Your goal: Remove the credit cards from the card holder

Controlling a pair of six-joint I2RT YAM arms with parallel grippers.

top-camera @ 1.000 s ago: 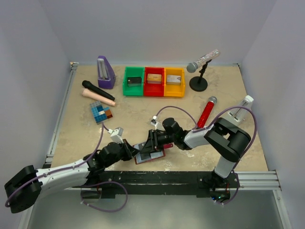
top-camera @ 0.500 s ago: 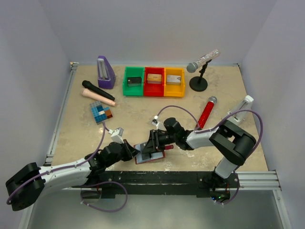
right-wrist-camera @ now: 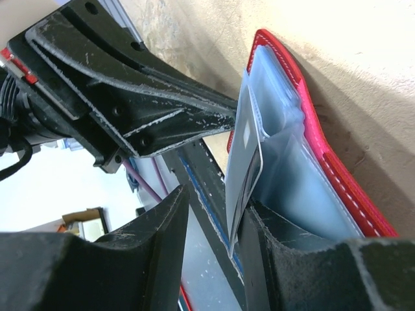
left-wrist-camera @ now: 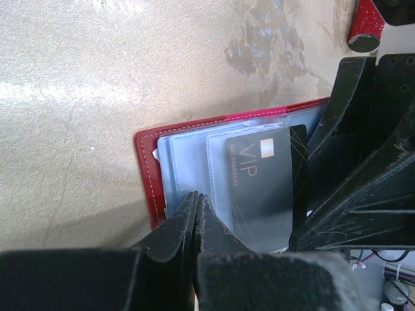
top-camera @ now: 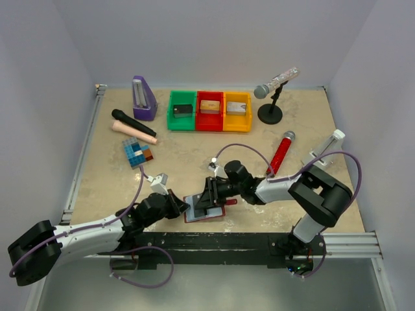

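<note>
The dark-red card holder (top-camera: 206, 212) lies open near the table's front edge, its pale bluish pockets up (left-wrist-camera: 185, 162). A black credit card marked VIP (left-wrist-camera: 262, 178) sits partly in a pocket. My left gripper (left-wrist-camera: 196, 195) is shut, its tips resting on the left pockets (top-camera: 187, 207). My right gripper (right-wrist-camera: 214, 207) reaches in from the right (top-camera: 209, 197), open. A credit card's free edge (right-wrist-camera: 245, 155) stands between its jaws, lying against the right finger (right-wrist-camera: 272, 240), with a gap to the left finger. The red cover (right-wrist-camera: 337, 175) lies behind it.
A red microphone (top-camera: 280, 152) lies right of centre, and another stands on a stand (top-camera: 271, 97) at the back. Green, red and yellow bins (top-camera: 209, 110), a purple metronome (top-camera: 143, 97), a black microphone (top-camera: 130, 121) and a coloured block puzzle (top-camera: 137, 153) sit further back.
My right arm's elbow has swung a little to the right while its gripper stayed at the card holder, the jaws barely narrower. The left arm and the card holder have hardly moved.
</note>
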